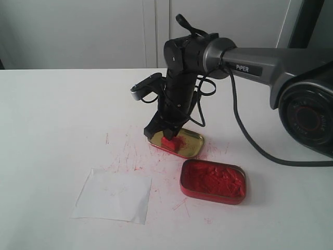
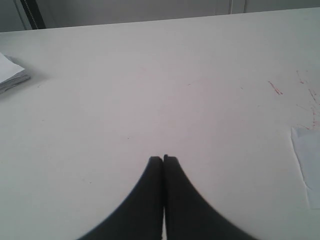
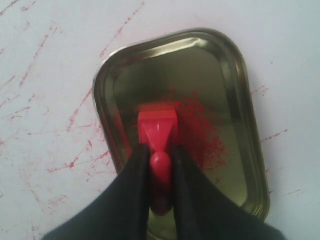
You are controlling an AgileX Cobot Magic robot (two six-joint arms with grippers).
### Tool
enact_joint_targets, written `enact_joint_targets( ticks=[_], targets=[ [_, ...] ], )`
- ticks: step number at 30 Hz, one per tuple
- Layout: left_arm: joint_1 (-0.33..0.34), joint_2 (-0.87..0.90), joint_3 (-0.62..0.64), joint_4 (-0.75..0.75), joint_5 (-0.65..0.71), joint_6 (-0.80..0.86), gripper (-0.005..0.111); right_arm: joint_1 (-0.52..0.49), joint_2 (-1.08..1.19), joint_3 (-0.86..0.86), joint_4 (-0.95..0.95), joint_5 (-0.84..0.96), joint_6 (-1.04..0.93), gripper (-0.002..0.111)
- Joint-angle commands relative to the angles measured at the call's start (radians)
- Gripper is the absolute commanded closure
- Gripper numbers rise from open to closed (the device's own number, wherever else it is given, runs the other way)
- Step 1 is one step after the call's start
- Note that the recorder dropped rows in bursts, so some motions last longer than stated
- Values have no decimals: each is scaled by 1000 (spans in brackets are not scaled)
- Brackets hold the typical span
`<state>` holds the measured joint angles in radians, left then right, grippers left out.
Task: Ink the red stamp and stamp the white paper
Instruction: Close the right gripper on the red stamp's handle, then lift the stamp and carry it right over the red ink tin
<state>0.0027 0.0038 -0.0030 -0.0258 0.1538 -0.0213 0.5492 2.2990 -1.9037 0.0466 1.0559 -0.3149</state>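
The red stamp [image 3: 156,131] stands in the shallow gold tin lid [image 3: 235,100], its square base on the lid's floor. My right gripper [image 3: 159,150] is shut on its knobbed handle. In the exterior view the same gripper [image 1: 167,134] reaches down into the gold lid [image 1: 191,148] with the red stamp [image 1: 169,142] under it. The red tin of lumpy ink paste [image 1: 213,180] lies just to the front right. The white paper [image 1: 113,195] lies flat at the front left. My left gripper [image 2: 163,159] is shut with nothing in it, hovering over bare table; the paper's edge [image 2: 307,165] shows at one side.
Red ink scratches [image 1: 130,151] mark the white table between lid and paper. A black cable [image 1: 250,140] trails from the right arm across the table behind the ink tin. A small stack of white sheets [image 2: 10,75] lies far off in the left wrist view.
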Motion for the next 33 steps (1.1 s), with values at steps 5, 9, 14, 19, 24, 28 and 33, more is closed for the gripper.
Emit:
enact_joint_targets(
  ticks=[5, 9, 14, 19, 24, 28, 33],
  targets=[
    [-3, -4, 3, 1, -4, -1, 107, -1, -15, -14, -3, 10, 29, 108],
    [-3, -4, 3, 1, -4, -1, 107, -1, -38, -14, 3, 12, 61, 108],
    [-3, -4, 3, 1, -4, -1, 107, -1, -73, -14, 3, 28, 91, 108],
    [-3, -4, 3, 1, -4, -1, 107, -1, -110, -14, 5, 114, 113, 108],
    [-3, -4, 3, 1, -4, -1, 107, -1, -152, 6, 5, 165, 153, 108],
    [-3, -4, 3, 1, -4, -1, 107, -1, -207, 75, 5, 165, 184, 108],
    [-3, -4, 3, 1, -4, -1, 107, -1, -283, 192, 4, 145, 186, 108]
  ],
)
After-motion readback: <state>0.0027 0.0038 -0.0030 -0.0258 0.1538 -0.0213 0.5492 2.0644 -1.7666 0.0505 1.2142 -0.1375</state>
